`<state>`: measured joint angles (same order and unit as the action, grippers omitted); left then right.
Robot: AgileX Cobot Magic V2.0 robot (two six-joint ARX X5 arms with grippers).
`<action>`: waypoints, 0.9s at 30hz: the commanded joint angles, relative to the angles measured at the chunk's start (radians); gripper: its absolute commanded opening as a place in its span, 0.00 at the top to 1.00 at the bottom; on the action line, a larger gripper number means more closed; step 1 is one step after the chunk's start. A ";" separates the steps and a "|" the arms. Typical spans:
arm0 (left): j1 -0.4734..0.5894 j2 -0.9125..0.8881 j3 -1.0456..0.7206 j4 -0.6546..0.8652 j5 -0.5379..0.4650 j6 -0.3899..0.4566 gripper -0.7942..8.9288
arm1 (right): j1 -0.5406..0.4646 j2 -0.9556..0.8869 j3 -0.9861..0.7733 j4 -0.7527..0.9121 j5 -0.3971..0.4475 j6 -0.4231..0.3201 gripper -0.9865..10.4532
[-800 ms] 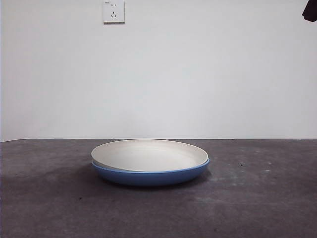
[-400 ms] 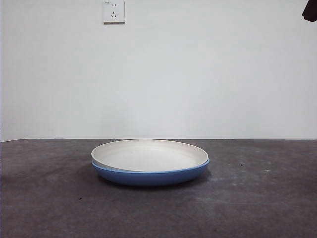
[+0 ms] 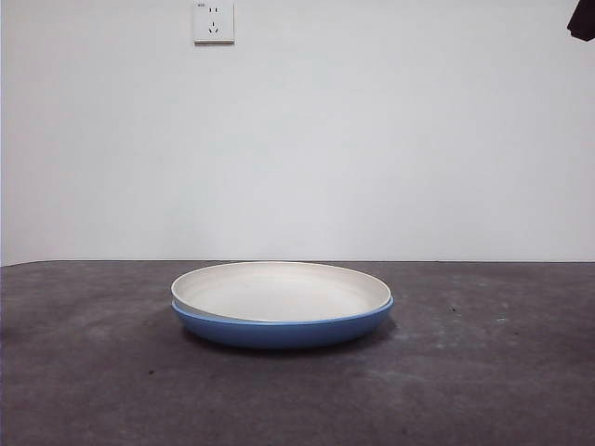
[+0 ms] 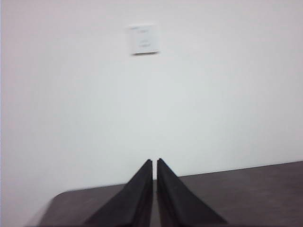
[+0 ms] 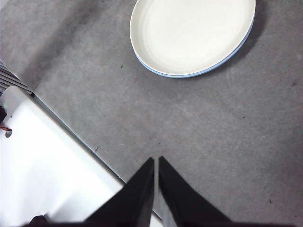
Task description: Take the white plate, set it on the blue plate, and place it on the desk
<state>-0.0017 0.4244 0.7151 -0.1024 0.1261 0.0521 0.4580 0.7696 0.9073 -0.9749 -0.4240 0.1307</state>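
The white plate (image 3: pixel 279 290) rests nested inside the blue plate (image 3: pixel 279 330) at the middle of the desk (image 3: pixel 483 372). From the right wrist view the white plate (image 5: pixel 191 34) fills the blue plate (image 5: pixel 161 72), whose rim shows only as a thin edge. My right gripper (image 5: pixel 155 161) is shut and empty, raised well above the desk and apart from the plates. My left gripper (image 4: pixel 155 162) is shut and empty too, pointing at the wall with no plate in its view. A black tip of an arm (image 3: pixel 583 20) shows at the front view's top right corner.
A white wall socket (image 3: pixel 213 20) sits on the wall behind the desk. A white block (image 5: pixel 42 161) borders the desk's edge in the right wrist view.
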 commanded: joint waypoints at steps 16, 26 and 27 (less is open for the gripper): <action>0.054 -0.322 -0.539 0.019 -0.042 0.022 0.90 | 0.007 0.006 0.017 0.011 -0.002 -0.012 0.91; 0.054 -0.422 -0.675 0.012 -0.042 0.014 0.90 | 0.007 0.006 0.017 0.011 -0.002 -0.012 0.91; 0.054 -0.422 -0.684 0.011 -0.042 0.014 0.90 | 0.007 0.006 0.017 0.011 -0.002 -0.012 0.91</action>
<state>0.0502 0.0044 0.0364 -0.1013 0.0837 0.0650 0.4580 0.7692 0.9073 -0.9749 -0.4240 0.1307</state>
